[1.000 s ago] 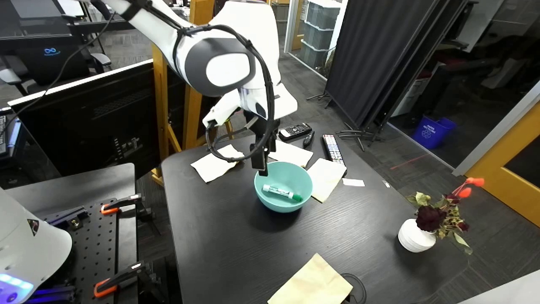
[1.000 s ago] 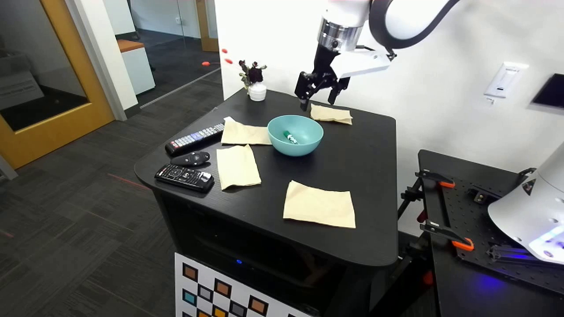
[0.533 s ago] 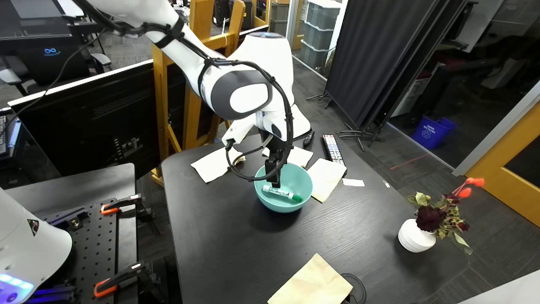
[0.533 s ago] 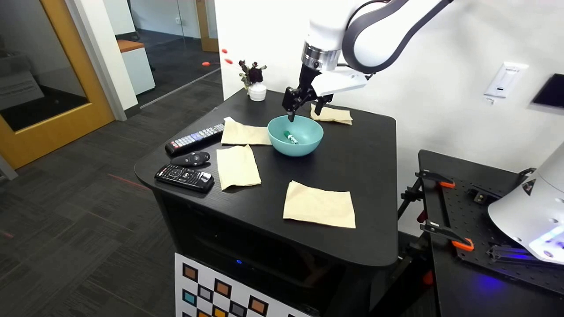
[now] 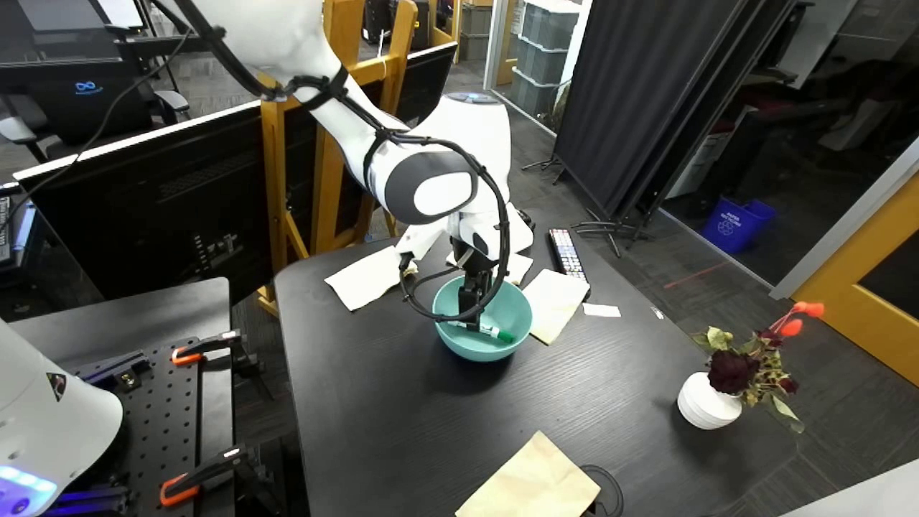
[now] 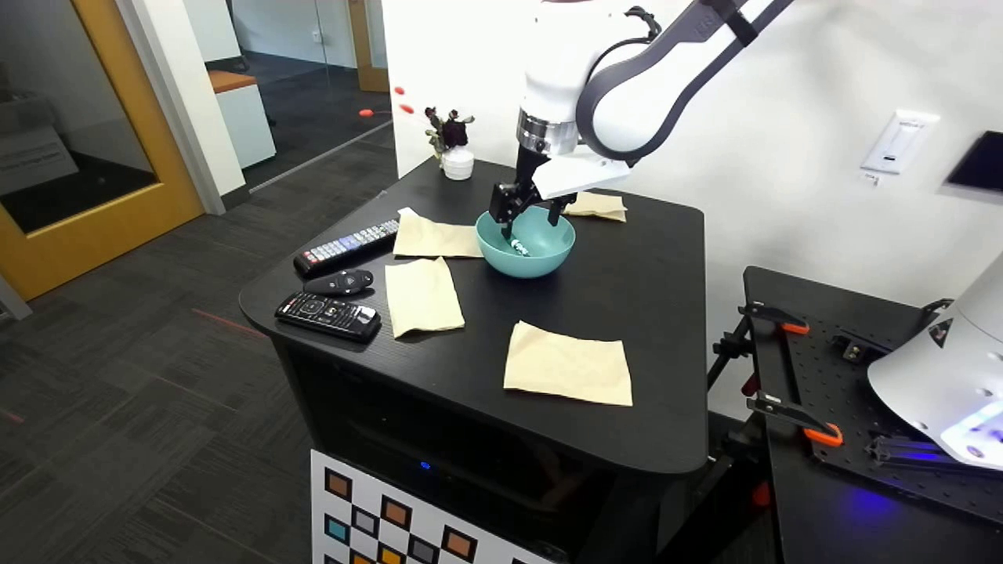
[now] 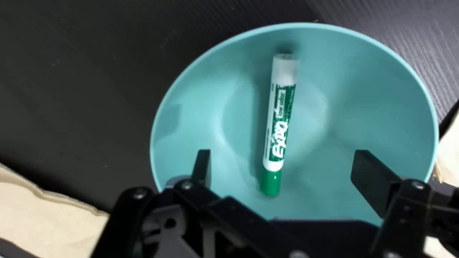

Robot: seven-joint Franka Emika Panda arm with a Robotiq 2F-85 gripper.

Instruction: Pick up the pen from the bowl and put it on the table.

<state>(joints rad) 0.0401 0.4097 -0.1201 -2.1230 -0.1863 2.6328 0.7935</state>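
Observation:
The pen, a white and green marker with a green cap, lies in the bowl in the wrist view (image 7: 281, 118) and in both exterior views (image 5: 497, 332) (image 6: 519, 247). The round teal bowl (image 7: 380, 93) stands on the black table (image 5: 373, 402); the bowl also shows in both exterior views (image 5: 477, 352) (image 6: 526, 268). My gripper (image 7: 282, 161) is open and empty, its fingers apart on either side of the pen's cap end, not touching the pen. In an exterior view the gripper (image 6: 530, 227) reaches down into the bowl; one finger hides the pen's green end there.
Several beige napkins lie around the bowl, including one at the near edge (image 6: 568, 364) and one beside the bowl (image 6: 439, 237). Black remotes (image 6: 329, 315) (image 6: 349, 249) lie near the table edge. A white pot with flowers (image 5: 708, 401) stands on the table.
My gripper has moved down and across from above the bowl's edge into the bowl, closer to the pen, staying open. The pen and the bowl have not moved.

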